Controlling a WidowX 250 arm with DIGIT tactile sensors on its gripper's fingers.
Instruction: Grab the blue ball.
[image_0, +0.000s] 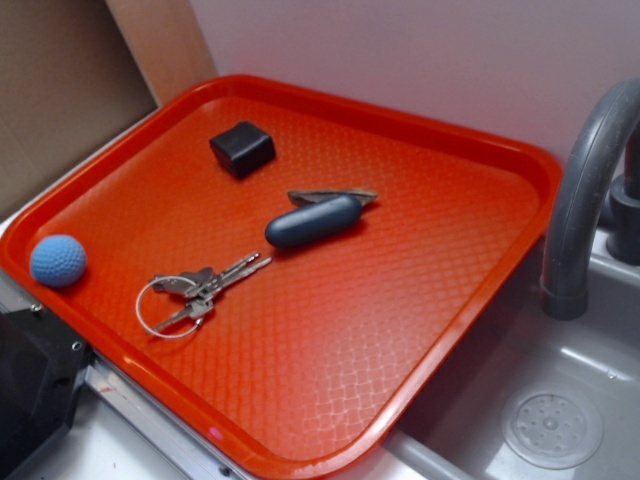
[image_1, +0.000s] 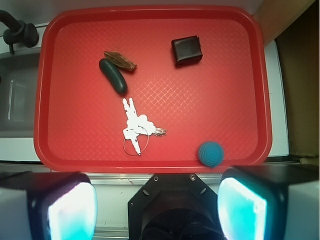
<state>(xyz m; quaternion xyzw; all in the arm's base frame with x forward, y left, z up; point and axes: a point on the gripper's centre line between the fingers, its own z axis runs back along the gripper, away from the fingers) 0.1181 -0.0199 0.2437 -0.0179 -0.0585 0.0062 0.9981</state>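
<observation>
A red tray (image_0: 480, 260) is seen taking up most of the worktop, with a grey sink (image_0: 560, 400) and its curved tap (image_0: 585, 190) set just beside one short edge. On the tray, only some things are spread well apart from one another. Near the middle a dark navy capsule (image_0: 313, 221) is laid at a slant, with a thin brown sliver (image_0: 335, 196) touching its far side. A black block (image_0: 242, 148) is placed toward the far corner. A bunch of keys on a wire ring (image_0: 195, 290) is spread flat between the capsule and the near rim.

The blue ball (image_0: 58, 261) is found at the tray's corner, close against the raised rim, apart from the keys and clear of everything else; in the wrist view it (image_1: 210, 153) is seen just inside the edge nearest the camera, to the right of centre.

The pincer (image_1: 157, 200) is held well above and outside the tray, and its two fingers (image_1: 70, 210) are spread wide with nothing between them. Nothing is touched by it.

By this showing the task is judged barely begun: the ball is not yet approached, and the move over the corner, the descent and the closing are all left to be done. The nearness of the rim is judged a likely hindrance to one finger.
</observation>
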